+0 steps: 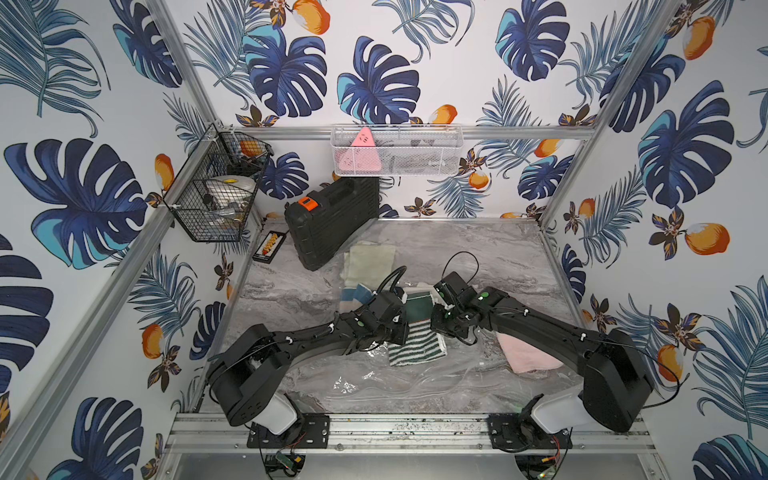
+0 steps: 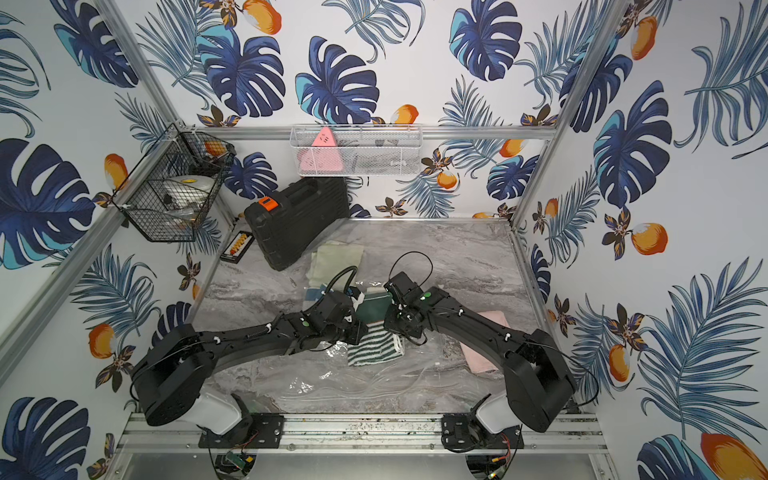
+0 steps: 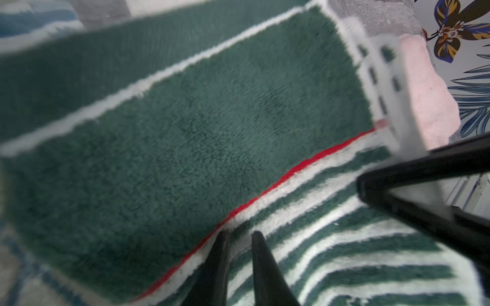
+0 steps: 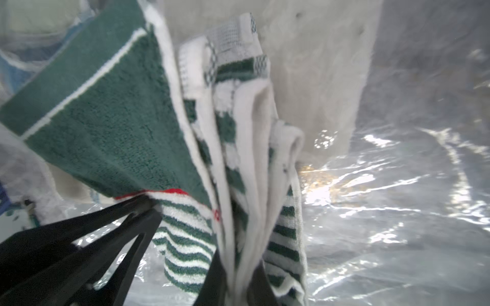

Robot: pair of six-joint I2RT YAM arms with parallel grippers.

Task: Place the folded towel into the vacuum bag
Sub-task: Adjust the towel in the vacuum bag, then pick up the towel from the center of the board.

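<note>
The green towel, folded, with white stripes and a thin red line, sits just below the middle of both top views, between the two arms' ends. It lies over the clear bag, whose crinkled, shiny plastic spreads across the grey table toward the bottom of the frame. Whether the towel is inside the bag or only on top of it cannot be told.

In the left wrist view the left gripper shows at the bottom centre, its fingers nearly together on the towel's striped part beside the red line. The right wrist view shows it at lower left, its fingers a little apart at the towel near that red line.

The right gripper, at the bottom centre of the right wrist view, is clamped tight on the towel's stacked folds, with the bag's plastic to the right of them.

A pink towel lies partly under the right arm. A black case stands at upper left of the table.
</note>
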